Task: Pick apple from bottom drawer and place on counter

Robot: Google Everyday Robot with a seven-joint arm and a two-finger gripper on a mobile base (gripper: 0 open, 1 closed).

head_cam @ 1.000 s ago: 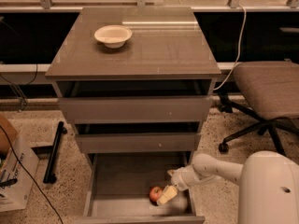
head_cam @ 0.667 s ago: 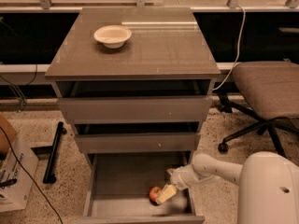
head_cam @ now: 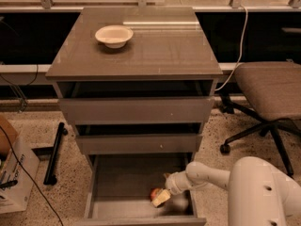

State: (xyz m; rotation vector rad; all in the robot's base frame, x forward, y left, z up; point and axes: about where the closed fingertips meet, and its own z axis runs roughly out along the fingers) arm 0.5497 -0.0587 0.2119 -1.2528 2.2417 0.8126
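Note:
The bottom drawer [head_cam: 117, 182] is pulled open below the two shallower drawers. A small red apple [head_cam: 154, 192] lies on its floor toward the right front. My gripper [head_cam: 160, 197] reaches in from the right on a white arm and its pale fingers sit right at the apple, partly covering it. The grey-brown counter [head_cam: 160, 51] is the cabinet's glossy top slab, well above the gripper.
A white bowl [head_cam: 114, 35] stands on the counter's back left. A brown office chair [head_cam: 270, 91] is to the right of the cabinet. A cardboard box [head_cam: 11, 173] and a black bar [head_cam: 54, 152] lie on the floor at left.

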